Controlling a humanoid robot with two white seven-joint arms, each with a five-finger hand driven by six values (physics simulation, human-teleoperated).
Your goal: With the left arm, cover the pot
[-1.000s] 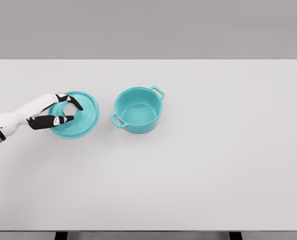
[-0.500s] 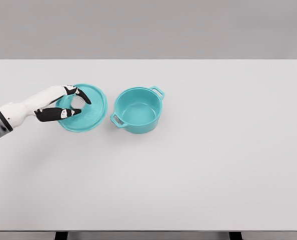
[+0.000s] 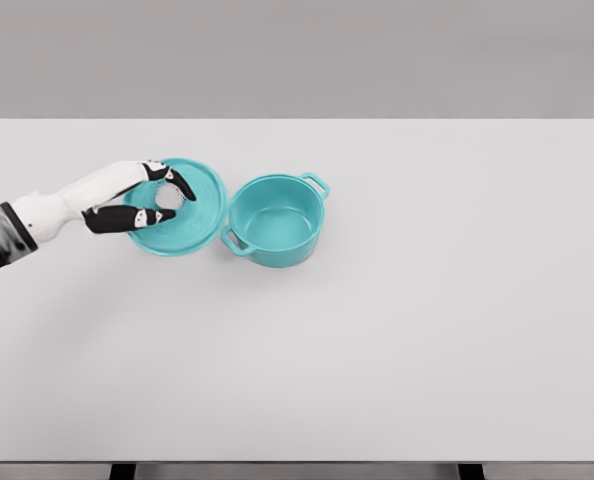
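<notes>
A teal pot (image 3: 275, 220) with two side handles stands open on the white table (image 3: 397, 330), left of the middle. Just to its left a round teal lid (image 3: 192, 212) hangs tilted above the table, its right edge close to the pot's rim. My left hand (image 3: 163, 203) comes in from the left edge and is shut on the lid's white knob, thumb below and fingers above. The pot's inside holds nothing I can see. My right arm does not show.
The table's far edge runs across the top against a grey wall. Its near edge lies along the bottom, with dark legs showing beneath.
My left hand has carried the lid up and to the right, from further left of the pot to right beside its rim. The pot has not moved.
</notes>
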